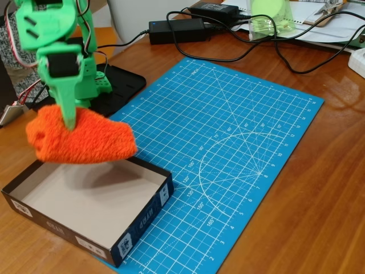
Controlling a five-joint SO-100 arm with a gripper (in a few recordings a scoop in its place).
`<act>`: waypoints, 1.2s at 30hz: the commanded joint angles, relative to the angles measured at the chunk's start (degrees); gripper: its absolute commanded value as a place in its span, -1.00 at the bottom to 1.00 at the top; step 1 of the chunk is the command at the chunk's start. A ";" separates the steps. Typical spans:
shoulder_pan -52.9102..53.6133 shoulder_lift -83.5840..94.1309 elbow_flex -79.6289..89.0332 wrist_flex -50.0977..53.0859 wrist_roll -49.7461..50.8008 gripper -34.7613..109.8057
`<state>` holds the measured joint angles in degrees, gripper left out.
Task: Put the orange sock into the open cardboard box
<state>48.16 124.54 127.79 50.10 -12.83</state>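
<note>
The green gripper (69, 117) is clamping the orange sock (80, 138) from above, dangling it clear of the open cardboard box (85, 234) directly beneath (seemingly lined up for release).

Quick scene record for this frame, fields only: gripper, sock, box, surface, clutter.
gripper: green gripper, shut on the orange sock
sock: orange sock held in the air above the box, casting a shadow inside it
box: open cardboard box, nothing inside, partly on the mat
surface: blue cutting mat on a wooden table
clutter: black power adapter and cables behind the mat
</note>
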 commanded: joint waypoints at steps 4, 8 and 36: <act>4.83 -4.13 -3.16 -4.92 2.29 -0.52; 5.98 -6.15 -3.34 -7.73 3.08 -0.52; -5.45 4.57 7.21 -5.10 3.60 -0.47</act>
<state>38.94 128.06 135.88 45.97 -10.46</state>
